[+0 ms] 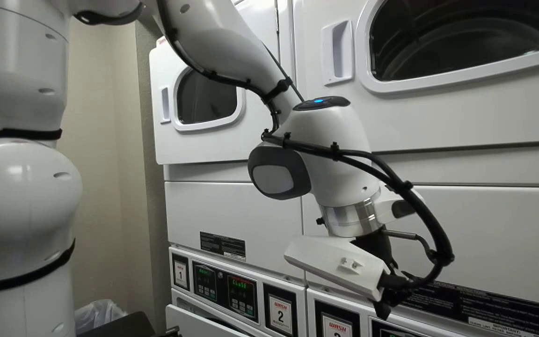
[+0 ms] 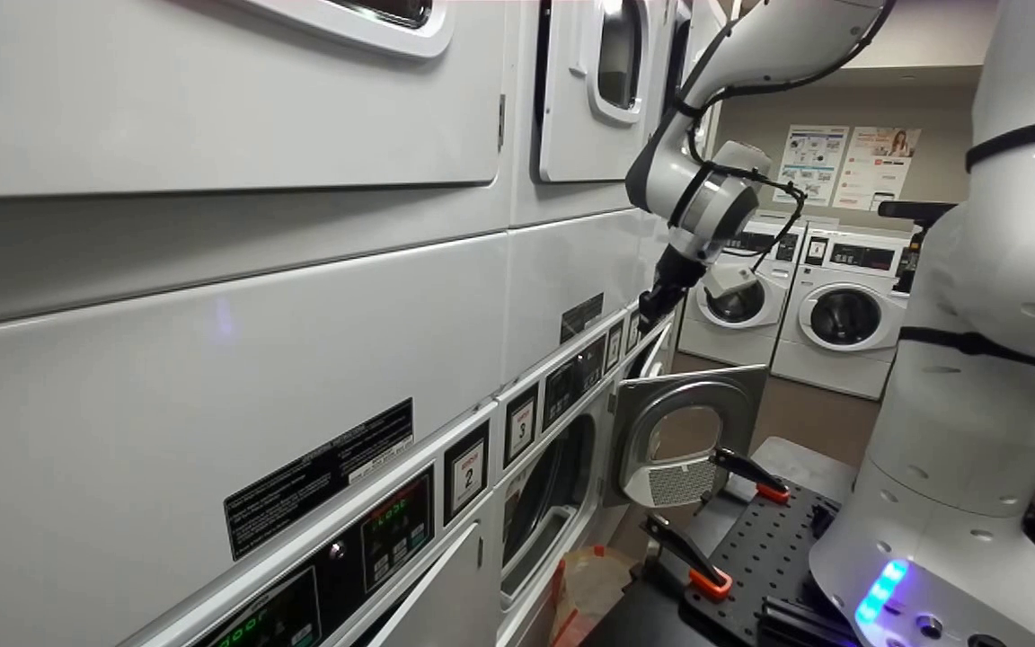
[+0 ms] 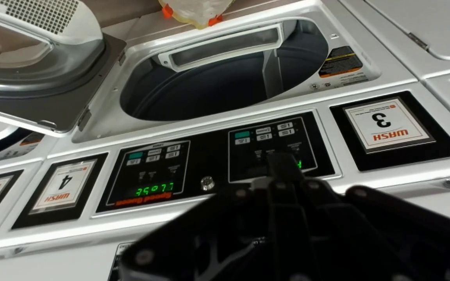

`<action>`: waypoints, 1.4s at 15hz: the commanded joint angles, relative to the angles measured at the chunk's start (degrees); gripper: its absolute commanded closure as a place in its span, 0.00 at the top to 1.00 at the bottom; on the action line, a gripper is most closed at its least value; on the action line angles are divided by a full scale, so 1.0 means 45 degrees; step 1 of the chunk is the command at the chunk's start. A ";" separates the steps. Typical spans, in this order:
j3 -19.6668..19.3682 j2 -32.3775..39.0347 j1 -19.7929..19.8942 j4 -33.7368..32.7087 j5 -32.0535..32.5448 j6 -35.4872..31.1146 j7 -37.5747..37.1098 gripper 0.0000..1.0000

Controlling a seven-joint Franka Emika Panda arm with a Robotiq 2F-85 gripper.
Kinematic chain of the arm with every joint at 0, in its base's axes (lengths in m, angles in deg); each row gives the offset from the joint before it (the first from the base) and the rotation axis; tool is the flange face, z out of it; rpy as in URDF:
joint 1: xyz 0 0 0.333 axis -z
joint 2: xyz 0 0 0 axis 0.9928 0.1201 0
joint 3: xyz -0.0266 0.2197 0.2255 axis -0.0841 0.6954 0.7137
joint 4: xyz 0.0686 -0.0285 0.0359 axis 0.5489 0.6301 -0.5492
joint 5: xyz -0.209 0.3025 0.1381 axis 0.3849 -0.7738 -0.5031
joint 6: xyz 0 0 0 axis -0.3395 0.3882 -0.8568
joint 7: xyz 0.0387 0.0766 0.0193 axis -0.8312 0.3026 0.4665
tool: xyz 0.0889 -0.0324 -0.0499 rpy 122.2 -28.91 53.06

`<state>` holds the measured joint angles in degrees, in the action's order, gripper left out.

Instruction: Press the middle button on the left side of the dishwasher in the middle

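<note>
Jaws of the gripper (image 3: 285, 166) are together; in the wrist view their tips overlap the right-hand display (image 3: 275, 144), and whether they touch it, I cannot tell. This display belongs to the white stacked machine (image 1: 484, 220), which in an exterior view fills the right side of the frame, its long axis upright and its front turned toward the camera. Its black label plate (image 1: 480, 304), at lower right, slopes down to the right, and the left end goes behind the gripper. The big dark door window (image 1: 466, 42) is cut by the top and right edges. In the wrist view the control panel (image 3: 209, 152) rises from lower left to upper right, with its lettering upside down. The green digits (image 3: 299, 164) of the right-hand display are partly covered by the tips, and the small words on its buttons (image 3: 264, 130) are hard to read.
</note>
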<state>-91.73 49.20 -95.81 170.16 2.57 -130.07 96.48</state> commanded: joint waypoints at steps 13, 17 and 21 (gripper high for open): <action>0.3012 0.8907 0.3154 -0.6206 -0.9246 0.2050 0.8111 0.00; 0.3190 0.9597 0.3120 -0.6924 -0.9568 0.2095 0.8131 0.00; 0.3443 0.9935 0.3141 -0.7356 -1.0227 0.2188 0.8458 0.00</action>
<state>-77.11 93.12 -82.56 138.79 -39.86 -121.35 131.01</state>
